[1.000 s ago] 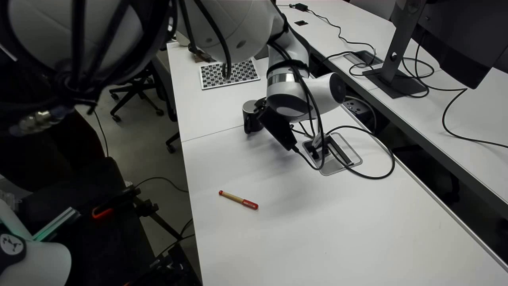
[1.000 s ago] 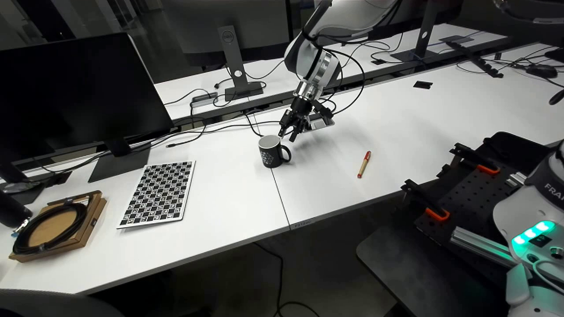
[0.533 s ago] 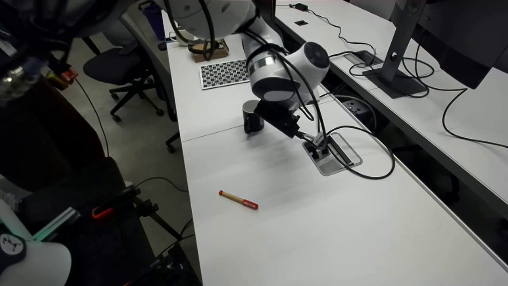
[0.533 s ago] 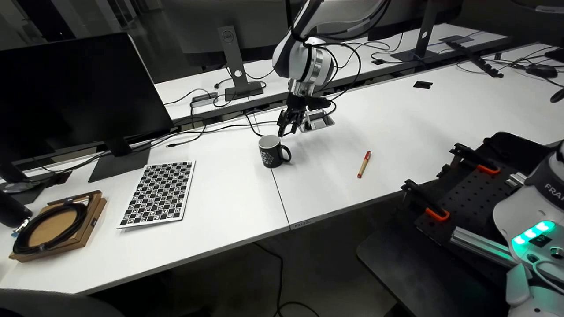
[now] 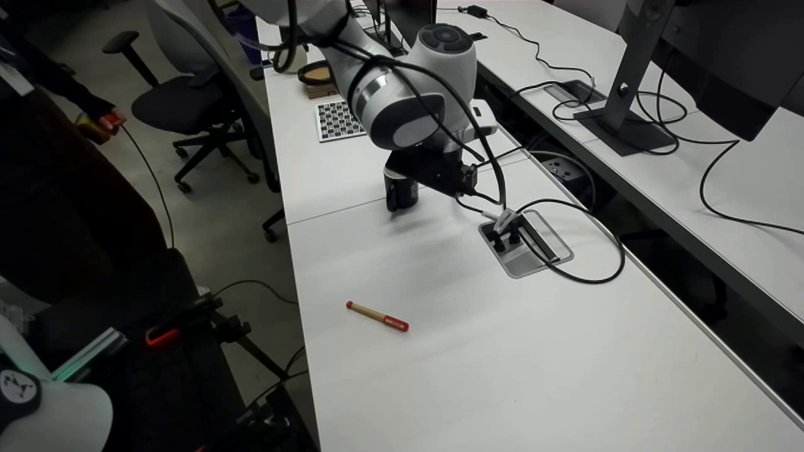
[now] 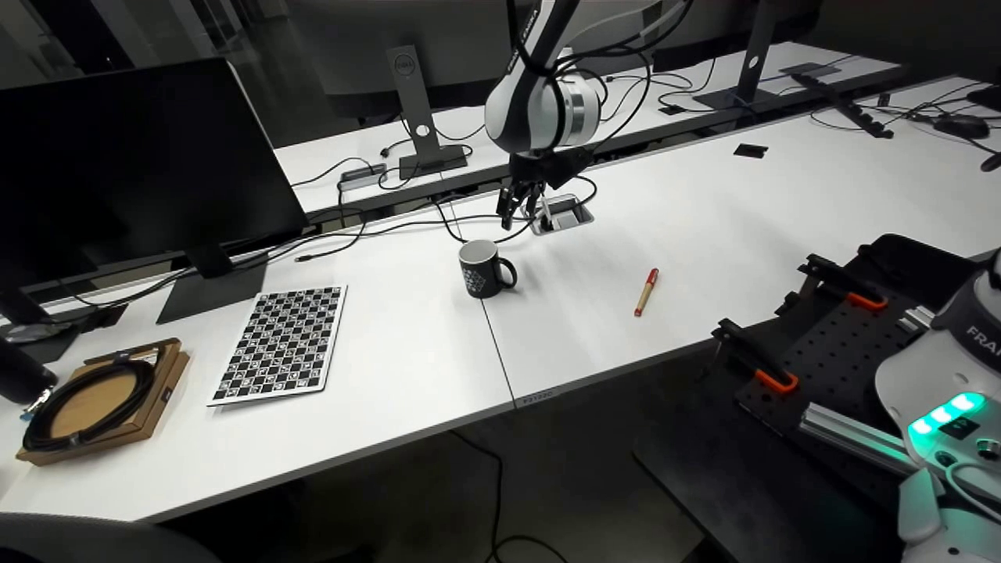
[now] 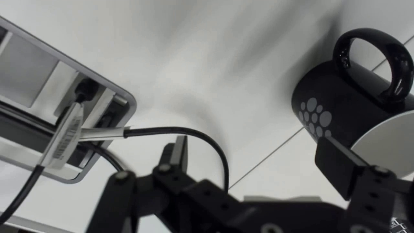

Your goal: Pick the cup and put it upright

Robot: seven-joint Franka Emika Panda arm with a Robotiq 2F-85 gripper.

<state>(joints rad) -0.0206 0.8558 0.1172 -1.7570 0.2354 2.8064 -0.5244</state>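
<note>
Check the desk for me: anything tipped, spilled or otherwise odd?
Nothing looks spilled or broken. One oddity for this job: the mug already stands upright. Also, in the wrist view a cable from the socket box shows inside the spread of the open gripper; it might snag, though depth is unclear.

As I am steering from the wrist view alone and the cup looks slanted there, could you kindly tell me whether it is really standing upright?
Observer: It is: in an exterior view the cup stands on its base on the desk, mouth up.
Operator: Thank you; does anything small lie outside my picture?
Observer: Yes, a red-and-tan pen lies on the desk, apart from the cup, as both exterior views show.
Operator: And is there any contact with the cup?
Observer: No, in an exterior view a gap shows between the gripper and the cup.
</note>
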